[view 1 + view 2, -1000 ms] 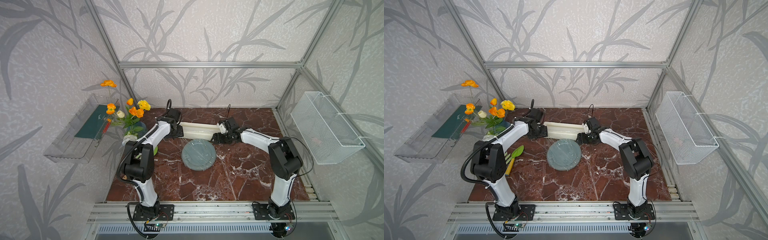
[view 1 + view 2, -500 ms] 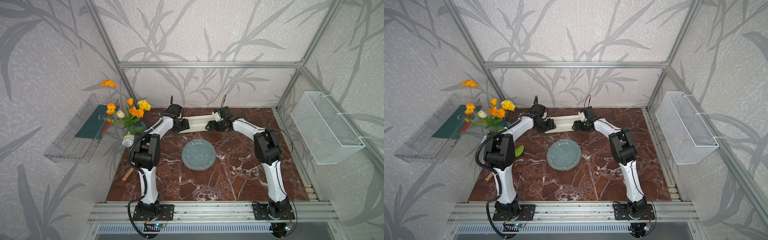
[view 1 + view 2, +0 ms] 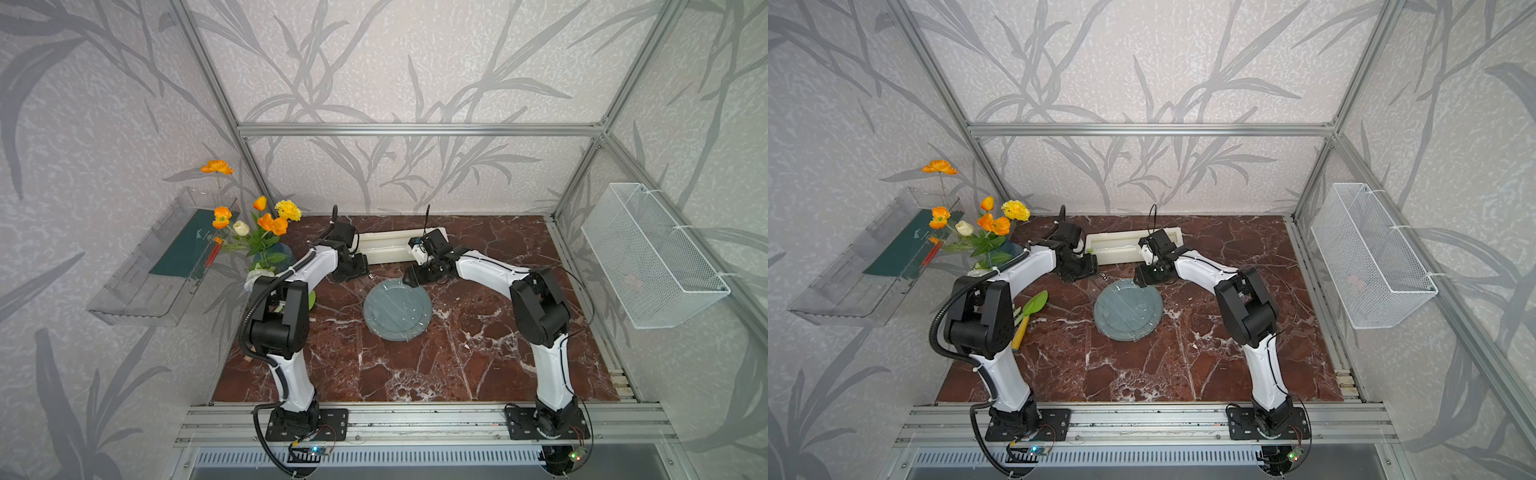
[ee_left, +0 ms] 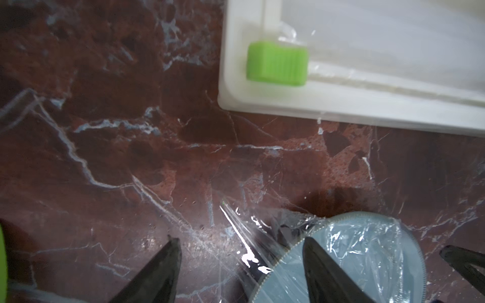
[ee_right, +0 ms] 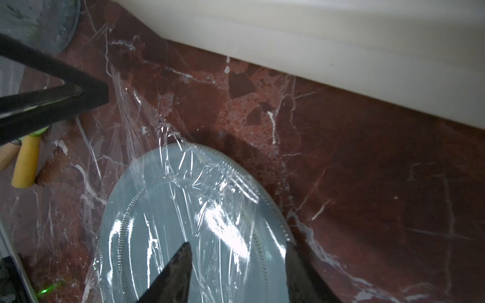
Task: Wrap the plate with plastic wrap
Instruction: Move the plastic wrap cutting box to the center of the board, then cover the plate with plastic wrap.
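Both my arms have pulled back from the cream dispenser box (image 3: 386,245) to the grey-blue plate (image 3: 397,309), which sits mid-table with plastic wrap (image 5: 210,210) draped over it. My left gripper (image 4: 240,240) and right gripper (image 5: 237,245) gape empty at its far rim. The covering looks done; next, I judge, the loose film needs tucking under the edge.

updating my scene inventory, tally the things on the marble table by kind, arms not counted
plate: 1
plastic wrap sheet: 1
cream dispenser box: 1
vase of flowers: 1
green trowel: 1
second wooden-handled tool: 1, mostly hidden
total: 6
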